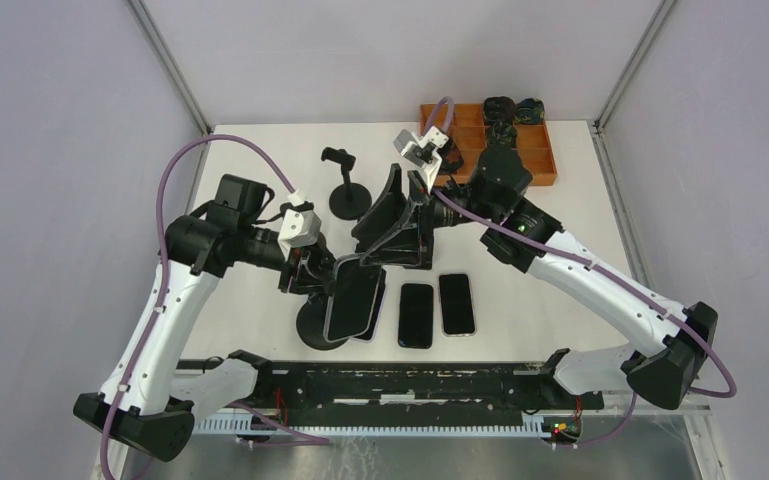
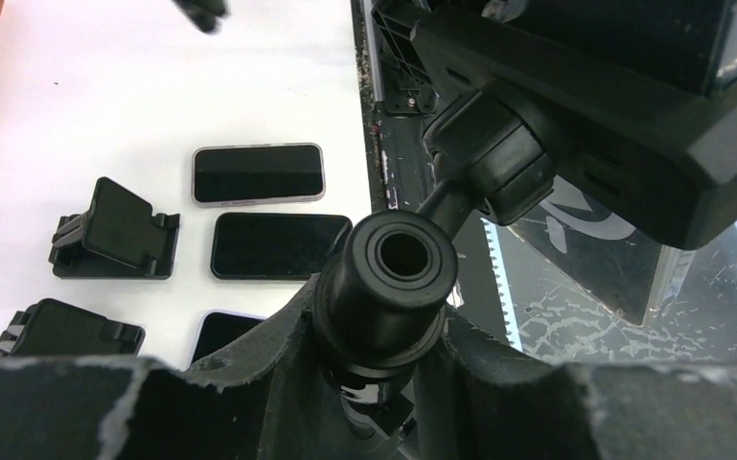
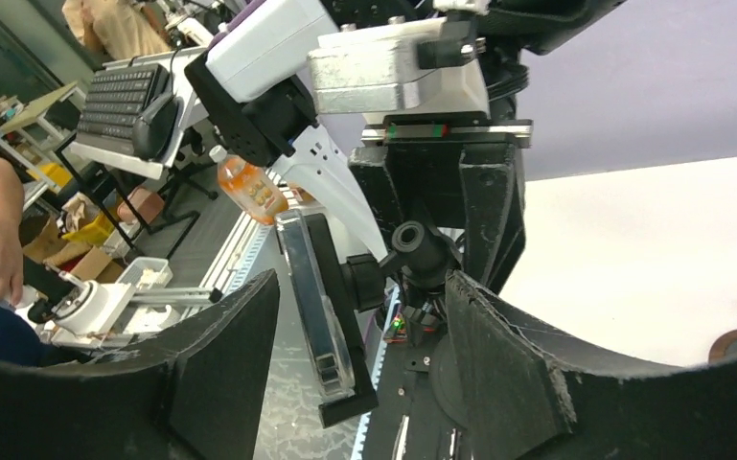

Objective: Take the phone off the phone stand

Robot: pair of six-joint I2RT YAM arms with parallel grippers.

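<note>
Slippage is your main hazard: the left claw (image 2: 376,331) is clamped around the stem of the phone stand (image 1: 312,330), and if that hold gives when you pull, the stand could tip and drag the phone (image 3: 309,287) down with it onto the spare phones (image 1: 417,315) lying flat on the table (image 1: 260,150) just beside the base. A second hazard is closing on the cradle arm behind the phone rather than on the phone itself. The right claw (image 3: 359,287) is spread wide and holds nothing; the phone sits edge-on in the cradle, apparently between the two fingers and nearer one of them, though how deep it reaches is hard to judge from the wrist view.
</note>
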